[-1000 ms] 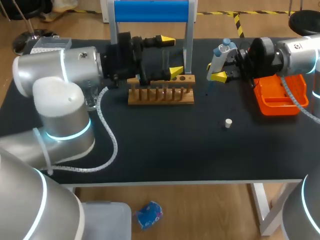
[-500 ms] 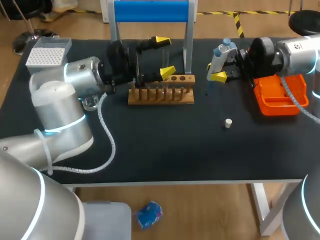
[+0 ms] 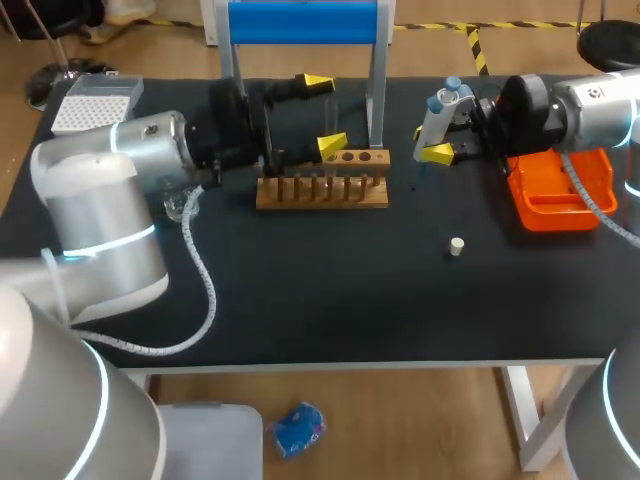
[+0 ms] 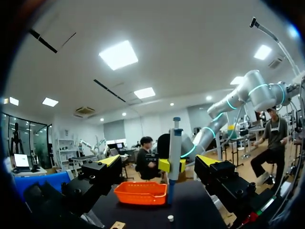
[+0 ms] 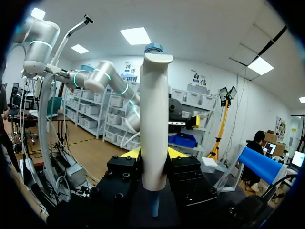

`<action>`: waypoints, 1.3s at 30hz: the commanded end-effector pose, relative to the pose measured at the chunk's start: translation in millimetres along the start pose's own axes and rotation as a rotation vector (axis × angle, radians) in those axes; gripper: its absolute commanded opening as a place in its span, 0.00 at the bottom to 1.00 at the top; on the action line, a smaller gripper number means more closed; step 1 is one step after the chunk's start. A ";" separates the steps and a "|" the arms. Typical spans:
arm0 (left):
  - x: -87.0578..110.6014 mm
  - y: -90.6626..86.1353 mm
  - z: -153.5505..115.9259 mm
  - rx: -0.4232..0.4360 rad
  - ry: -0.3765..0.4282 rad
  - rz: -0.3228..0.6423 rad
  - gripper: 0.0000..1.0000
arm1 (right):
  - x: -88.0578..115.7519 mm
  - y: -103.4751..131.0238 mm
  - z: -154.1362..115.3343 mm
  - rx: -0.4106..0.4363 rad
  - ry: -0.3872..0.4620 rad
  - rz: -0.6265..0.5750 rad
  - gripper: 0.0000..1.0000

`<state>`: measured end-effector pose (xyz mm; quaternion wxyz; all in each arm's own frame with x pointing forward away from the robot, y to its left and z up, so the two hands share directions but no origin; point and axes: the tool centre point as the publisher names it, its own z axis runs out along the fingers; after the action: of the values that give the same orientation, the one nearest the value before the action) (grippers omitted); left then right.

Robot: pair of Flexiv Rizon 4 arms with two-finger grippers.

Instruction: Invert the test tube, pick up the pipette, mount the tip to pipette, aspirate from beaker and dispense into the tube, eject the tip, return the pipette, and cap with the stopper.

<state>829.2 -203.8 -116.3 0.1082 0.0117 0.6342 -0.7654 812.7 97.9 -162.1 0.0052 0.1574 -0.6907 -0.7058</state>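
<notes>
R hand (image 3: pixel 433 127) clamps pipette (image 3: pixel 441 108): pickup done. L hand (image 3: pixel 325 113) gapes, empty. Stopper (image 3: pixel 456 246) loose nr R hand; capping etc. pending.

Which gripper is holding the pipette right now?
The right gripper: it is shut on the pipette, while the left gripper stands open, holding nothing.

The left end effector (image 3: pixel 325 113) was held level, fingers spread wide — the right end effector (image 3: pixel 432 140), also level, faced it, fingers clamped on the pipette (image 3: pixel 438 112).
</notes>
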 end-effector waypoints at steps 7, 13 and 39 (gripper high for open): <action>6.6 4.9 6.8 -0.064 -0.035 -0.013 1.00 | 2.1 -6.2 9.6 0.002 -0.005 -0.001 0.00; 8.3 5.7 10.0 -0.099 -0.043 -0.023 1.00 | 2.2 -15.7 27.7 -0.005 0.005 0.008 0.00; 12.2 25.9 21.4 -0.206 -0.052 -0.094 1.00 | -8.6 -33.8 77.6 -0.027 0.022 0.063 0.00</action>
<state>823.8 -227.2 -138.6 0.0886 -0.0472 0.7054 -0.7017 809.3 172.5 -192.4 0.0370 0.1450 -0.6860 -0.7120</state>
